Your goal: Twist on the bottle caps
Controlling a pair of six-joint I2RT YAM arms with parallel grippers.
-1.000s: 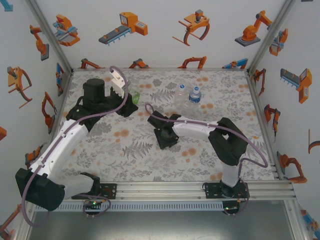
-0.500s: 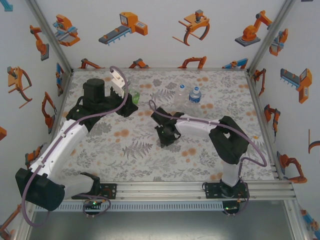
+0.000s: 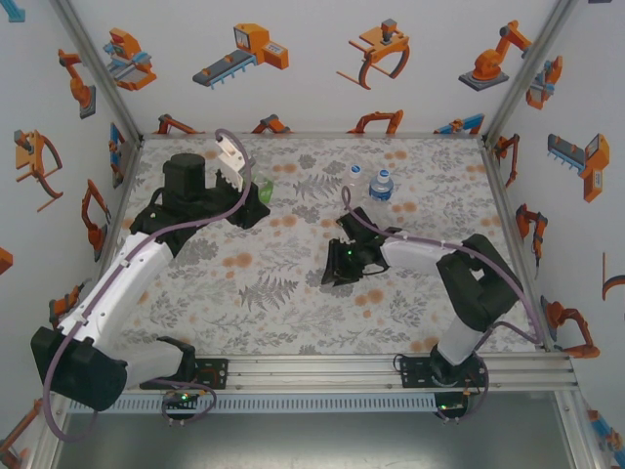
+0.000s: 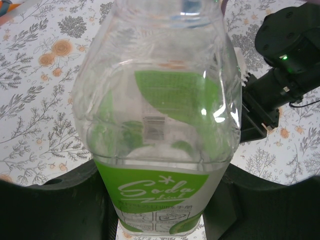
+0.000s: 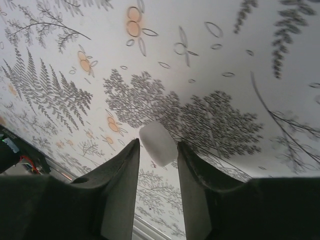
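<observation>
A green-labelled bottle (image 4: 160, 125) is clenched in the left end effector (image 3: 252, 202) at ten o'clock on the floral surface (image 3: 254, 293), seemingly steadied for capping. A white cap (image 5: 156, 140) lies between the open tips of the right end effector (image 5: 158, 150) near centre, on the surface; the bottle lies well apart, toward its ten o'clock

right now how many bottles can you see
3: a green-labelled bottle in the left gripper at far left; a plain clear bottle and a blue-labelled bottle side by side at the far middle.
</observation>
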